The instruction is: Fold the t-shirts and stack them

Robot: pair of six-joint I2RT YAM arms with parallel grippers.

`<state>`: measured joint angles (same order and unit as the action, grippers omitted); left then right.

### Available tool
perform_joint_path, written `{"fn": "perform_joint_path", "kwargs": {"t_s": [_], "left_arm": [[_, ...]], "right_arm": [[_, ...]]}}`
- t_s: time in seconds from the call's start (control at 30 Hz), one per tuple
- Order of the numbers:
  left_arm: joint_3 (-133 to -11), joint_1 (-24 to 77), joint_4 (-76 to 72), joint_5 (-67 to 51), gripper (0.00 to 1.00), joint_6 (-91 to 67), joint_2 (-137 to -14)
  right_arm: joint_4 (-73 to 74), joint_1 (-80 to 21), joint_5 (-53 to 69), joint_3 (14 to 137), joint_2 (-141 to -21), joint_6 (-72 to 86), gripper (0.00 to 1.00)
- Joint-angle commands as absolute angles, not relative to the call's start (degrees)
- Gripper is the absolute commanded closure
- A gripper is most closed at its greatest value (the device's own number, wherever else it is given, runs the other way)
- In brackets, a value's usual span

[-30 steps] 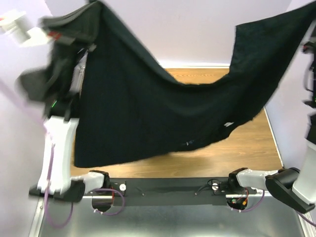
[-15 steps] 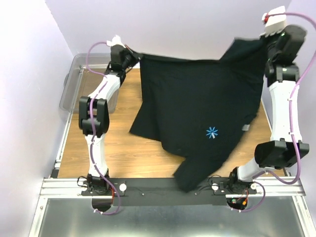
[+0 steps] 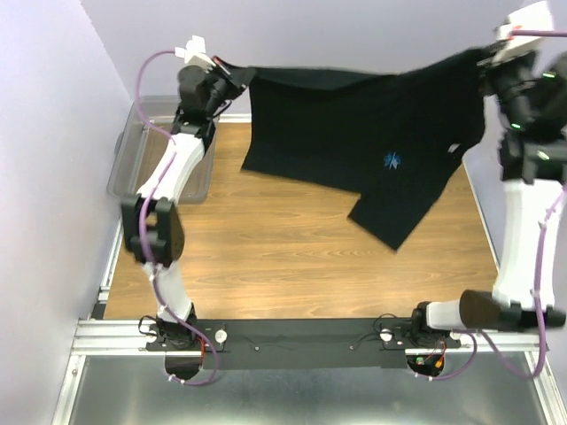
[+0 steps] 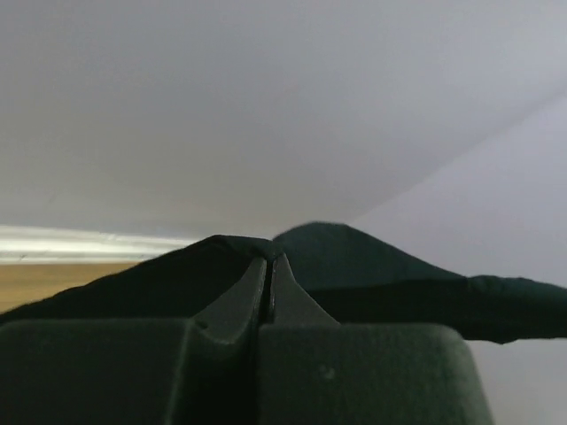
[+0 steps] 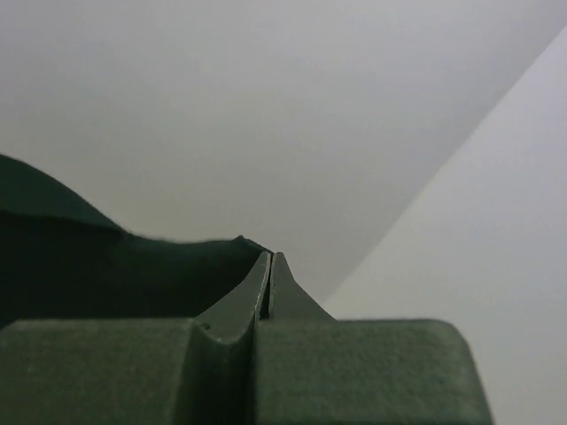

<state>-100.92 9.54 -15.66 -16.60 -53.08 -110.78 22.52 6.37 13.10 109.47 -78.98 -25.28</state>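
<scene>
One black t-shirt (image 3: 354, 133) hangs spread in the air over the far half of the table, a small blue mark on its cloth and a white tag near its right side. My left gripper (image 3: 232, 78) is shut on its far left corner; in the left wrist view the cloth (image 4: 372, 274) bunches over the pinched fingertips (image 4: 268, 258). My right gripper (image 3: 489, 58) is shut on the far right corner, with black cloth (image 5: 106, 266) at the tip of its closed fingers (image 5: 268, 258). The shirt's lower part droops in a point toward the table's middle.
A clear plastic bin (image 3: 142, 150) stands at the far left, beside the left arm. The wooden table top (image 3: 292, 266) lies below the shirt. Lilac walls close in on the left, back and right. A metal rail (image 3: 301, 341) carries both arm bases at the near edge.
Both arms have swung the shirt away from the camera, toward the back wall. The cloth has flattened and stretched between the two grippers, and its hanging end has lifted off the near edge.
</scene>
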Motion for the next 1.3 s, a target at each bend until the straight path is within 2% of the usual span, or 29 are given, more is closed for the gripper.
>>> {"fn": "perform_joint_path", "kwargs": {"t_s": [0.0, 0.07, 0.1, 0.23, 0.4, 0.53, 0.67, 0.8, 0.93, 1.07, 1.27], "left_arm": [[-94.58, 11.6, -25.48, -22.85, 1.0, -52.82, -92.96], [-90.38, 13.7, -26.27, -22.59, 1.0, -52.65, -87.3], [-88.96, 14.49, -26.63, -22.15, 1.0, -52.21, -81.45], [-82.98, 18.27, -26.81, -17.24, 1.0, -51.59, -68.58], [-78.14, 19.42, -24.88, -11.71, 1.0, -51.5, -56.8], [-76.64, 19.42, -23.21, -9.67, 1.0, -50.72, -55.28], [-75.76, 19.42, -22.94, -9.76, 1.0, -50.63, -60.02], [-76.02, 19.25, -23.73, -9.14, 1.0, -49.22, -71.15], [-79.27, 18.63, -24.34, -9.14, 1.0, -47.29, -84.7], [-88.82, 17.32, -21.73, -8.71, 1.0, -47.99, -104.17], [-104.22, 15.56, -15.31, -4.31, 1.0, -49.39, -123.29]], "right_arm": [[25.74, 6.59, 23.81, 124.83, -70.77, -19.52, 0.99], [29.52, 6.59, 24.43, 131.19, -70.23, -17.94, 0.99], [30.75, 6.59, 24.35, 138.36, -70.4, -17.58, 0.99], [34.27, 6.59, 22.33, 149.47, -70.4, -16.35, 0.99], [34.45, 6.68, 19.43, 152.67, -68.38, -17.66, 0.99], [34.1, 6.59, 18.2, 148.46, -67.41, -19.33, 0.99], [32.61, 6.33, 15.21, 141.08, -67.41, -22.41, 0.99], [29.71, 6.06, 13.89, 128.7, -66.98, -25.13, 0.99], [21.29, 6.06, 14.24, 105.99, -66.01, -27.77, 0.99], [14.86, 6.15, 14.76, 91.28, -68.98, -28.3, 0.99], [5.2, 6.15, 11.08, 78.24, -77.77, -27.95, 0.99]]}}
